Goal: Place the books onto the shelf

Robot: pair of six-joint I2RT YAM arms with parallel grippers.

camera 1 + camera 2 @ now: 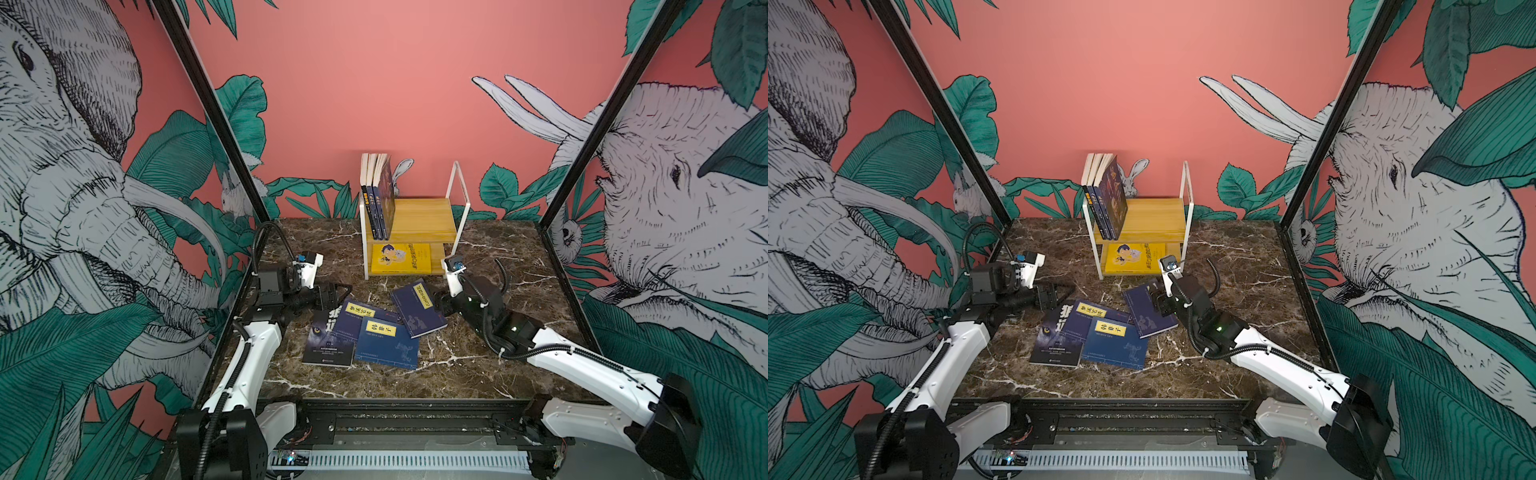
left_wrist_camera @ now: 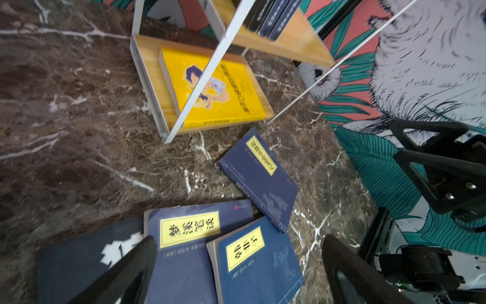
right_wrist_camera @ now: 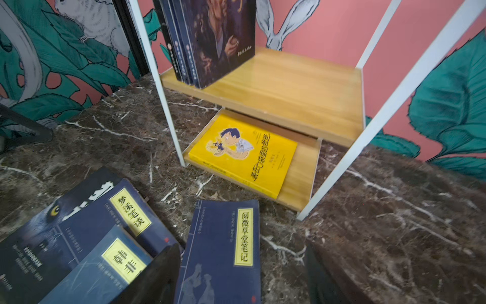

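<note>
"Where are the books now?"

"Four paperbacks [image 1: 388, 343] lie flat on the surface [image 1: 478, 365] near the shelf [image 1: 424, 216], and three portrait books [image 1: 387, 195] stand on its upper board, far left. My left end effector [image 2: 239, 238] and right end effector [image 3: 242, 247] both gape, empty."

"How will they handle?"

"Light, floppy and slick, I reckon. I'd pinch the rightmost navy book [image 1: 417, 309] at its spine edge."

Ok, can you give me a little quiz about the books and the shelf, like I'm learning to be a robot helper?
1. How many books lie on the table?
2. True or false: the yellow book stands upright on the top board of the shelf.
3. Which gripper hovers over the blue book lying apart from the pile?
Key:
1. Four.
2. False: it lies flat on the lower board.
3. The right gripper, jaws open.
</note>
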